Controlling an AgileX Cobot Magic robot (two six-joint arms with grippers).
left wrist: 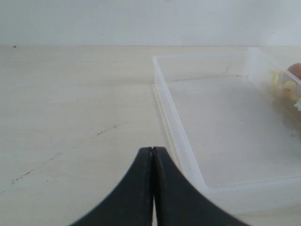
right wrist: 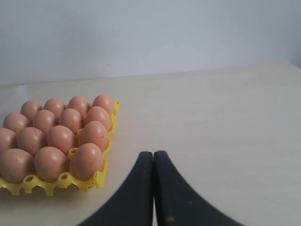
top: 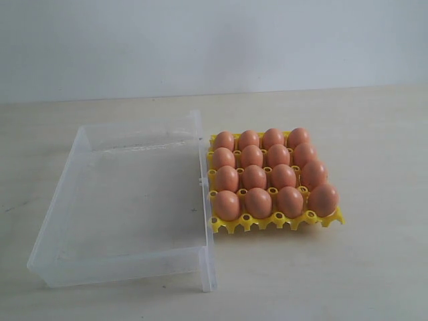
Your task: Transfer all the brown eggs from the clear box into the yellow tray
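Note:
Several brown eggs (top: 255, 177) fill the cups of the yellow tray (top: 277, 221), which stands right of the clear box (top: 120, 200); the same eggs (right wrist: 59, 136) and yellow tray (right wrist: 61, 181) show in the right wrist view. The clear box (left wrist: 225, 122) holds no eggs. My left gripper (left wrist: 153, 149) is shut with nothing in it, outside the box beside its wall. My right gripper (right wrist: 153, 154) is shut and empty, off to the side of the tray. Neither gripper shows in the exterior view.
The box and tray sit side by side on a pale wooden tabletop (top: 374, 134) with a plain white wall (top: 200, 40) behind. Through the box wall, an egg (left wrist: 295, 71) and a bit of yellow tray show in the left wrist view.

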